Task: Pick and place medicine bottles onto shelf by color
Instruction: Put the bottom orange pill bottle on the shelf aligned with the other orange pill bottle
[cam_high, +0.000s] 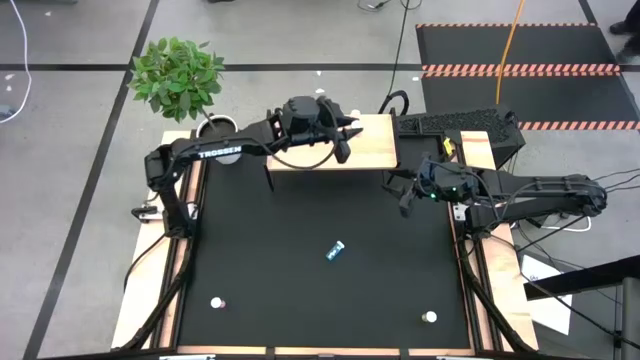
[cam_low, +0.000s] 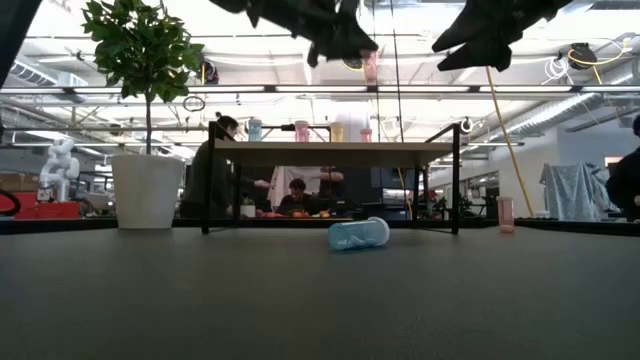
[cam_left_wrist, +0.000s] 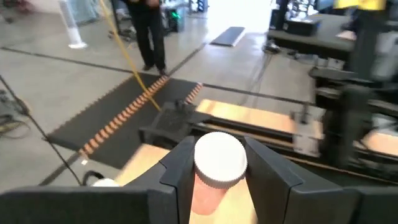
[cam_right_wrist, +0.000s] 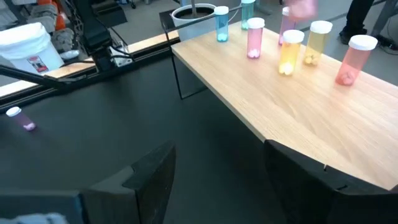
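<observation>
Here, nearest the front edge of the black table, two small bottles stand apart: a white-capped bottle at about 7 o'clock from the table's centre and another capped bottle at about 5 o'clock. Near the centre, a teal-blue bottle lies on its side (its white cap points right in the low view).

Farther back, the right gripper hovers above the table at about 2 o'clock, just in front of the wooden shelf; its own camera shows its fingers spread wide with nothing between them.

At 12 o'clock the shelf stands at the table's rear edge. The left gripper is above the shelf's right half, its fingers closed on a pink bottle with a white cap, held upright. The low view shows this bottle well above the shelf top. On the shelf, the right wrist view shows a row of standing bottles: a blue bottle, a pink-bodied bottle, a yellow bottle, a second yellow bottle and a salmon-pink bottle; one more teal bottle stands behind them.

Beyond the shelf, at 11 o'clock, a green plant rises from a white pot.
</observation>
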